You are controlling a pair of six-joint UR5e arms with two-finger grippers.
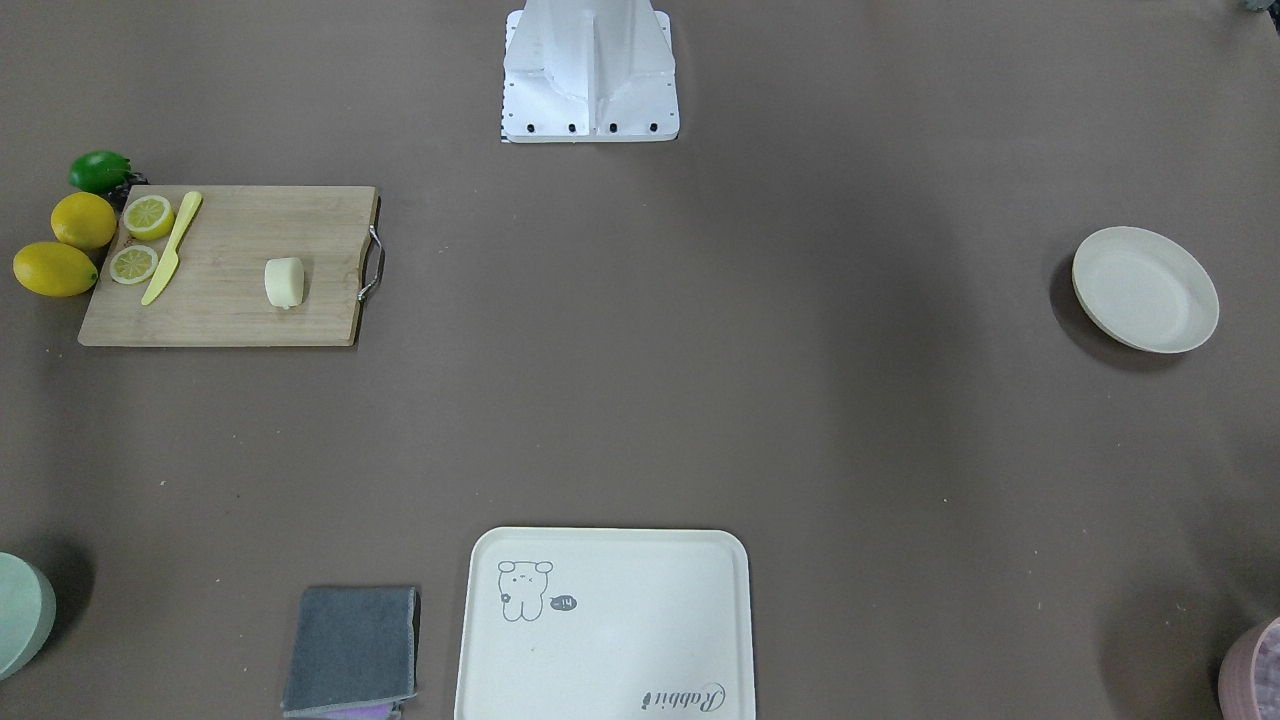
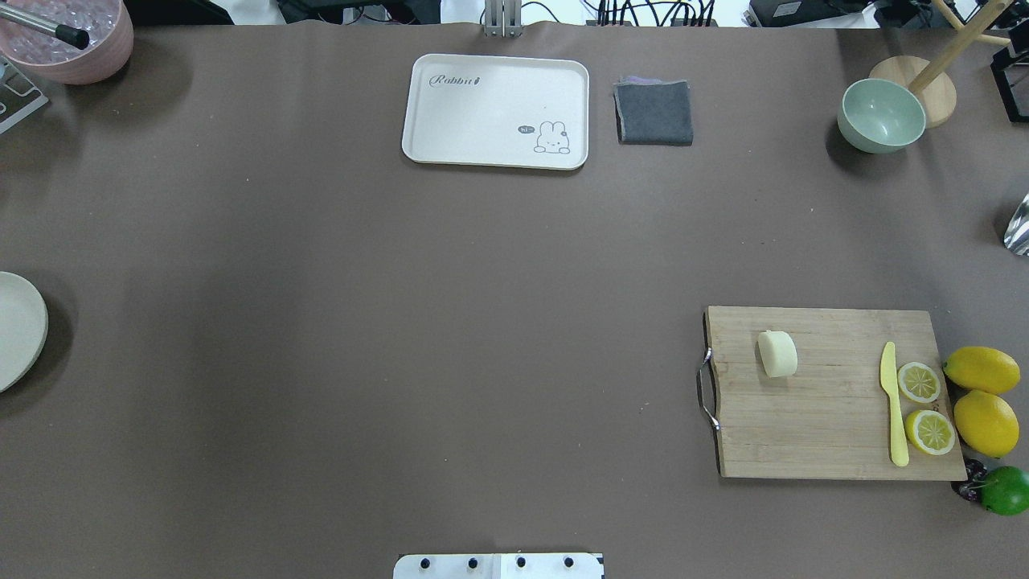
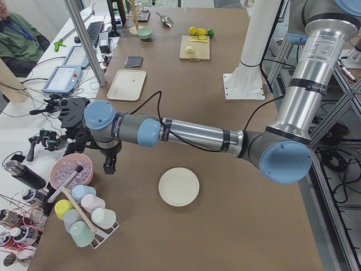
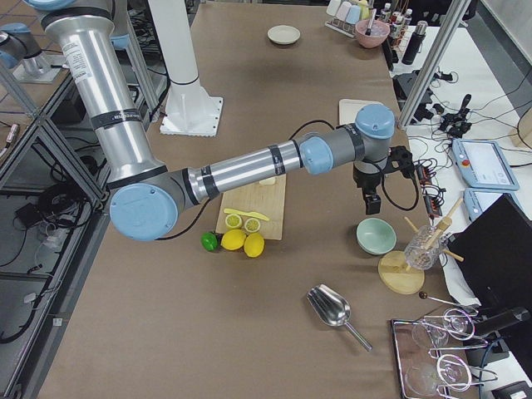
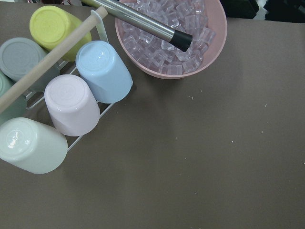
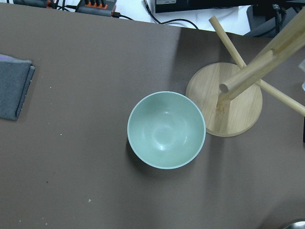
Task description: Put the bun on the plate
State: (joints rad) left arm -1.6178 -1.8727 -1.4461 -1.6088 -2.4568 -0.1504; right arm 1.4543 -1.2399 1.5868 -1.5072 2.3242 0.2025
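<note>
The pale cream bun [image 1: 284, 282] [image 2: 777, 354] lies on the wooden cutting board [image 2: 828, 426], near its handle end on the robot's right. Far across the table, at the robot's left edge, sits the round cream plate [image 1: 1145, 289] [image 2: 16, 328] [image 3: 179, 186], with nothing on it. My left gripper [image 3: 109, 165] hangs beside the pink ice bowl, beyond the plate; it shows only in the exterior left view and I cannot tell its state. My right gripper [image 4: 371, 202] hovers over the green bowl, away from the board; its state cannot be told either.
Lemon halves [image 2: 918, 382], a yellow knife [image 2: 892, 414], whole lemons [image 2: 982, 369] and a lime [image 2: 1005, 490] crowd the board's outer end. A rabbit tray [image 2: 495, 112], grey cloth [image 2: 653, 112], green bowl [image 6: 166, 130], wooden stand [image 6: 224, 100], ice bowl [image 5: 176, 38] and cup rack [image 5: 71, 95] line the far edge.
</note>
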